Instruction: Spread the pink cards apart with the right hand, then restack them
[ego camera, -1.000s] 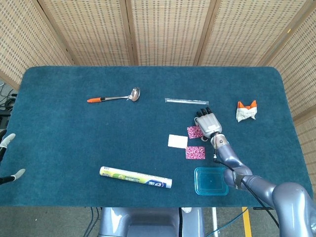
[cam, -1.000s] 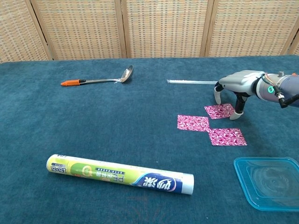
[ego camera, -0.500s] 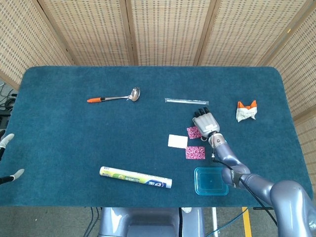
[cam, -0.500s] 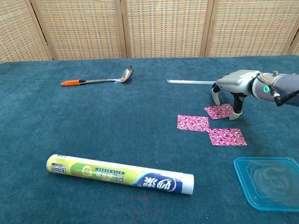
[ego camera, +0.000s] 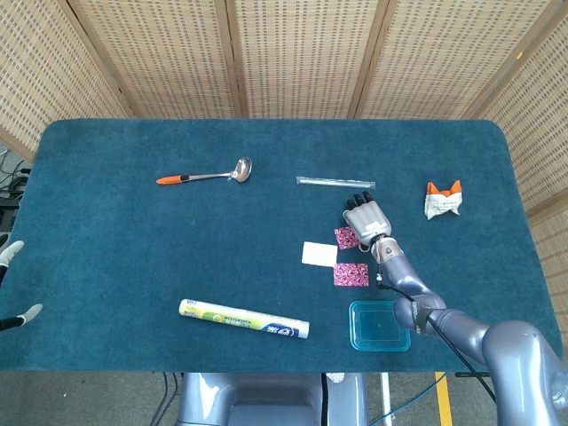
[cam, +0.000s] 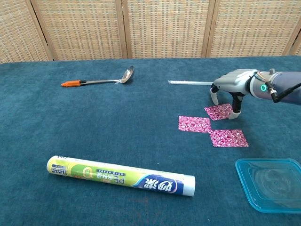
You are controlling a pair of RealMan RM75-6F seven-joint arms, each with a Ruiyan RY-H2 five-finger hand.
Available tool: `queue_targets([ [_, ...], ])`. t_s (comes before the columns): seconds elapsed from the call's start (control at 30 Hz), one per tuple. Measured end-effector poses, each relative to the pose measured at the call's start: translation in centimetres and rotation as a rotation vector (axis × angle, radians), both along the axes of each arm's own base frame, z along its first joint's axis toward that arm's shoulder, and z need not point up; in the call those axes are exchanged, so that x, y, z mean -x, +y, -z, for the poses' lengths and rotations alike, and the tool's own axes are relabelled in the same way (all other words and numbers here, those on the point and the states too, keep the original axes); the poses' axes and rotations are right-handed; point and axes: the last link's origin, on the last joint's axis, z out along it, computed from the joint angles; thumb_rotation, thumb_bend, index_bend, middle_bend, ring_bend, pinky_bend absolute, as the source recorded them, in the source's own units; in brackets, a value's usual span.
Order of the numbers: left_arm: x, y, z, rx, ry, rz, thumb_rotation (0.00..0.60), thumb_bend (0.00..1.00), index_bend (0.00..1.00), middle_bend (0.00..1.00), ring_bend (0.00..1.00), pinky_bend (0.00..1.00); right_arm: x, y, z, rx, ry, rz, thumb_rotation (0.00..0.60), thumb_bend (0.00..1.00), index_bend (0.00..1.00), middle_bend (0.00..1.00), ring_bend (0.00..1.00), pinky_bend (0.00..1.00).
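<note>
Three pink cards [cam: 209,124] lie spread, right of tabletop centre, toward front edge. Right hand [cam: 229,85] arches over rearmost card [cam: 219,111], fingers apart, fingertips [cam: 236,113] down, holding nothing. Advice: press lightly, slide card toward neighbours.

I see matt teal cloth on the table [cam: 94,136], napped. Under my right hand [cam: 230,84], whose shell looks smooth grey plastic or metal, the pink cards [cam: 221,111] look like patterned paper. Near its wrist, tray [cam: 270,183] is glossy clear plastic. Far left: ladle [cam: 101,80] with shiny metal bowl.
</note>
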Motion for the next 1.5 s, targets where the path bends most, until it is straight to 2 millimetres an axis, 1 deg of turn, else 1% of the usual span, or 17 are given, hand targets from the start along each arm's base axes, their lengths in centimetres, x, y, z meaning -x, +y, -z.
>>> queue_targets([
  [0.37, 0.12, -0.03, 0.0, -0.001, -0.001, -0.002, 0.6, 0.14, 0.08, 0.0, 0.0, 0.0, -0.22, -0.1, 0.16, -0.001, 0.011, -0.004, 0.6, 0.21, 0.38, 0.16, 0.0, 0.0],
  [0.53, 0.09, 0.01, 0.0, 0.0, -0.001, 0.001, 0.6, 0.14, 0.08, 0.0, 0.0, 0.0, 0.03, 0.03, 0.19, -0.001, 0.012, 0.002, 0.6, 0.25, 0.38, 0.17, 0.0, 0.0],
  [0.67, 0.14, -0.05, 0.03, 0.0, 0.0, -0.001, 0.6, 0.14, 0.08, 0.0, 0.0, 0.0, 0.15, 0.03, 0.26, 0.006, 0.012, 0.004, 0.6, 0.31, 0.4, 0.18, 0.0, 0.0],
  [0.97, 0.21, -0.03, -0.05, -0.004, 0.001, -0.004, 0.6, 0.14, 0.08, 0.0, 0.0, 0.0, 0.05, -0.04, 0.31, 0.01, 0.006, 0.0, 0.6, 0.36, 0.43, 0.2, 0.0, 0.0],
  [1.5, 0.23, 0.1, -0.01, -0.002, 0.001, -0.005, 0.6, 0.14, 0.08, 0.0, 0.0, 0.0, -0.18, 0.05, -0.3, 0.015, -0.01, -0.013, 0.6, 0.36, 0.44, 0.2, 0.0, 0.0],
])
